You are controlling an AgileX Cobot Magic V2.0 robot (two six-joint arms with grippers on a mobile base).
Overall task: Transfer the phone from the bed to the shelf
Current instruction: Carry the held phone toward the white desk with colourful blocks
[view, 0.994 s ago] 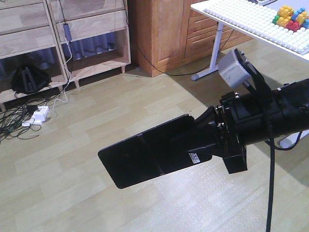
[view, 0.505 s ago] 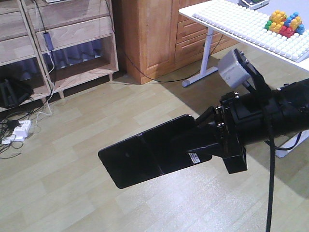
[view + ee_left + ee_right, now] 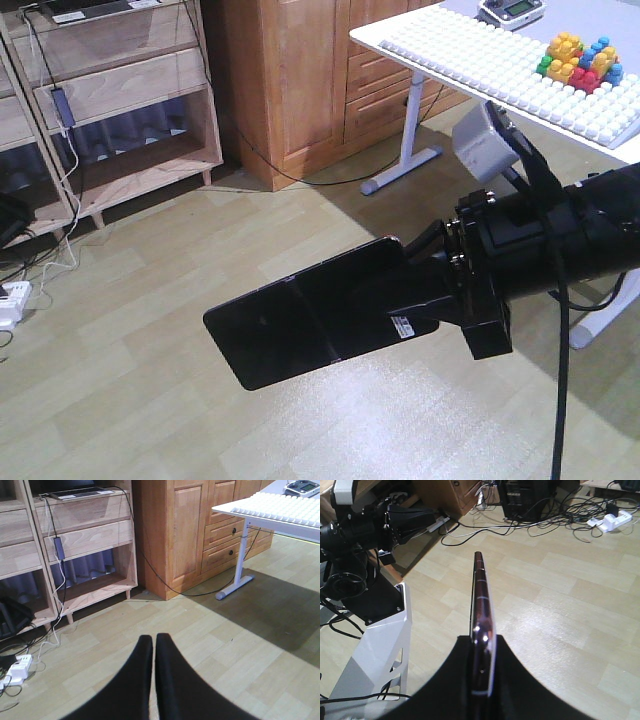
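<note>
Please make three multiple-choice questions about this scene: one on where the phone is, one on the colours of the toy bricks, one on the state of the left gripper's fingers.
1. Where is the phone?
A. lying on the floor
B. on the shelf
C. clamped in the right gripper, in the air

2. Which colours do the toy bricks show?
A. yellow, red, green, blue
B. only black
C. only white

3. How are the fingers of the left gripper?
A. spread wide
B. closed, nothing between
C. closed on the phone

Answers: 1 C, the right wrist view shows it edge-on between the fingers; 2 A, seen on the white table; 3 B, they nearly touch, empty.
</note>
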